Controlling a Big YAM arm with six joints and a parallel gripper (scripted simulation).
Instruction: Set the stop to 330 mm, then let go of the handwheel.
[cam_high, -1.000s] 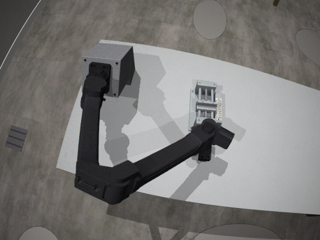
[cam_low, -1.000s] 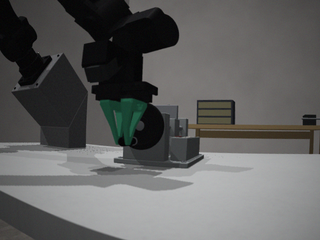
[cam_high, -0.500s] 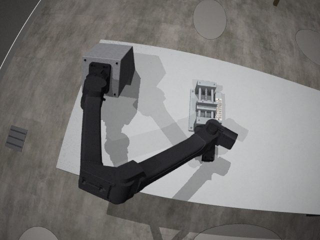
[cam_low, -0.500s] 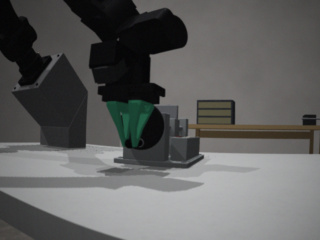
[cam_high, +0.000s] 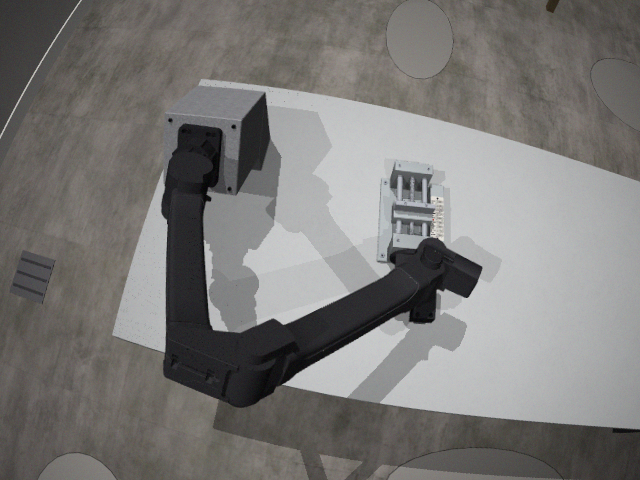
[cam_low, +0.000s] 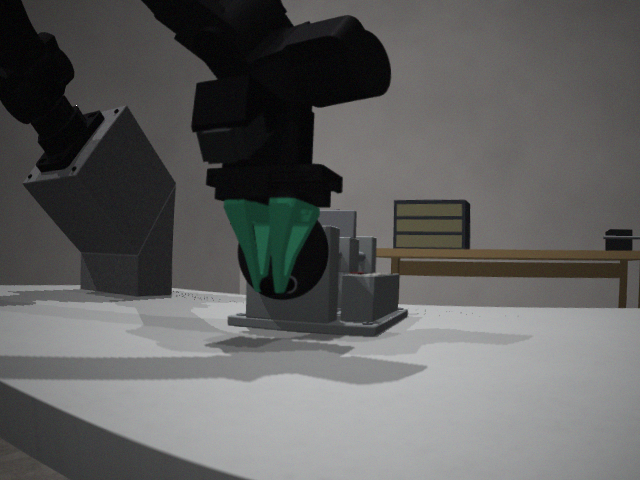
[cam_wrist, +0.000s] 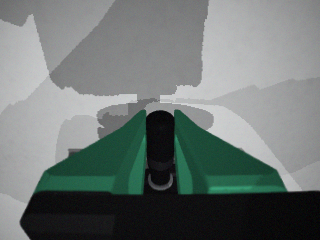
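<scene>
Where the green fingers of the gripper (cam_low: 269, 286) point down, they are closed on the black crank handle (cam_wrist: 160, 142) of the handwheel (cam_low: 310, 258), which is seen gripped between them in the wrist view. That handle is found at the bottom of the black wheel disc, on the near end of the grey stop fixture (cam_high: 412, 211). The fixture is set on the white surface (cam_high: 542, 310), its scale strip (cam_high: 438, 217) along one side, with the arm's grey base block (cam_high: 217, 136) well apart.
</scene>
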